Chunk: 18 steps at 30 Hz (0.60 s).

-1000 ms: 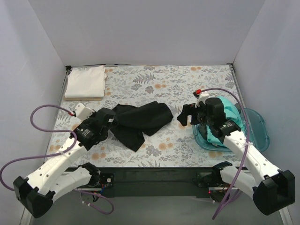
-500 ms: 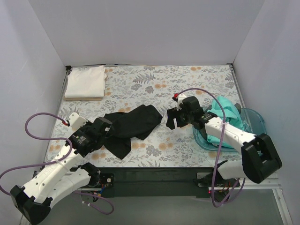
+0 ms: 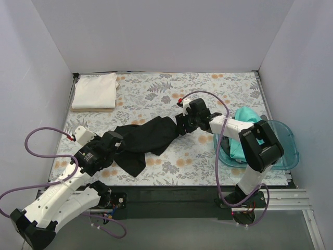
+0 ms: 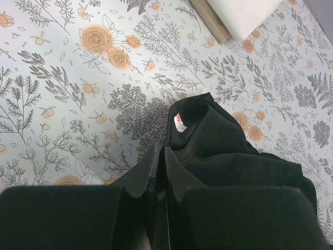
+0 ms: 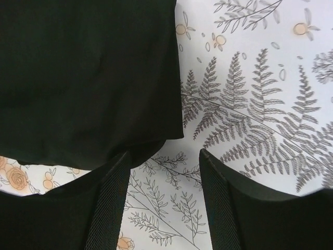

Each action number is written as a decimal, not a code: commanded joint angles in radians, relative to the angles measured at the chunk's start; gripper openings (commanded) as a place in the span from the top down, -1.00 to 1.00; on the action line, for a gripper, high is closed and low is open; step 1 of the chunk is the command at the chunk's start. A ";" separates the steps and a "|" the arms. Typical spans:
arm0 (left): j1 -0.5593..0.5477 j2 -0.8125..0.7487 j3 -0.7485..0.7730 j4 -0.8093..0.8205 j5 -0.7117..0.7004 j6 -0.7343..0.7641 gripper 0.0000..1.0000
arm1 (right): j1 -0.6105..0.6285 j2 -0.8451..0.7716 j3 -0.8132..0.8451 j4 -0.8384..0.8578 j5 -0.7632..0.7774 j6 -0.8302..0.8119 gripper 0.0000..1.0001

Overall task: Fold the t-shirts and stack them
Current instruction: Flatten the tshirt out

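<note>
A black t-shirt (image 3: 146, 136) lies crumpled across the floral table cover. My left gripper (image 3: 115, 141) is shut on its left end; in the left wrist view the closed fingers (image 4: 156, 162) pinch black cloth (image 4: 223, 140) near a white neck label. My right gripper (image 3: 183, 121) is open at the shirt's right edge; in the right wrist view the black cloth (image 5: 88, 73) lies just ahead of the spread fingers (image 5: 216, 172). A folded white t-shirt (image 3: 94, 90) sits at the far left corner. A teal t-shirt (image 3: 248, 130) lies in the blue bin.
The translucent blue plastic bin (image 3: 287, 140) stands at the right edge of the table. The white shirt rests on a thin wooden board (image 3: 92, 109). Grey walls close in the table on three sides. Purple cables loop from both arms.
My right gripper has swung left from the bin to the black shirt's right edge. My left gripper has pulled the shirt's left end toward the near left, dragging the rest along.
</note>
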 commanded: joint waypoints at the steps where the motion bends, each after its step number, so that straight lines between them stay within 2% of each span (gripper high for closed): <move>1: 0.004 -0.010 -0.007 -0.011 -0.061 -0.293 1.00 | 0.005 0.042 0.051 0.030 -0.081 -0.045 -0.19; 4: 0.004 -0.007 -0.008 -0.008 -0.061 -0.292 1.00 | 0.005 0.079 0.062 0.030 -0.110 -0.041 -0.12; 7: 0.004 -0.002 -0.008 -0.004 -0.061 -0.292 1.00 | 0.008 0.110 0.074 0.068 -0.163 -0.041 0.13; 8: 0.002 -0.002 -0.003 0.001 -0.063 -0.290 1.00 | 0.008 0.114 0.075 0.080 -0.176 -0.044 0.37; 10: 0.004 0.001 0.004 0.012 -0.064 -0.278 1.00 | 0.008 0.119 0.088 0.091 -0.173 -0.044 0.62; 11: 0.002 0.003 0.009 0.021 -0.066 -0.267 1.00 | 0.008 0.117 0.094 0.097 -0.174 -0.047 0.90; 12: 0.002 0.003 0.021 0.050 -0.075 -0.232 1.00 | 0.009 0.114 0.104 0.097 -0.168 -0.050 0.97; 15: 0.002 0.007 0.085 0.102 -0.089 -0.174 1.00 | 0.009 0.044 0.103 0.097 -0.110 -0.065 0.97; 16: 0.004 0.006 0.102 0.124 -0.090 -0.114 1.00 | 0.011 -0.020 0.095 0.094 -0.087 -0.065 0.97; 18: 0.002 0.003 0.136 0.180 -0.095 -0.071 1.00 | 0.011 -0.101 0.086 0.087 0.010 -0.065 0.97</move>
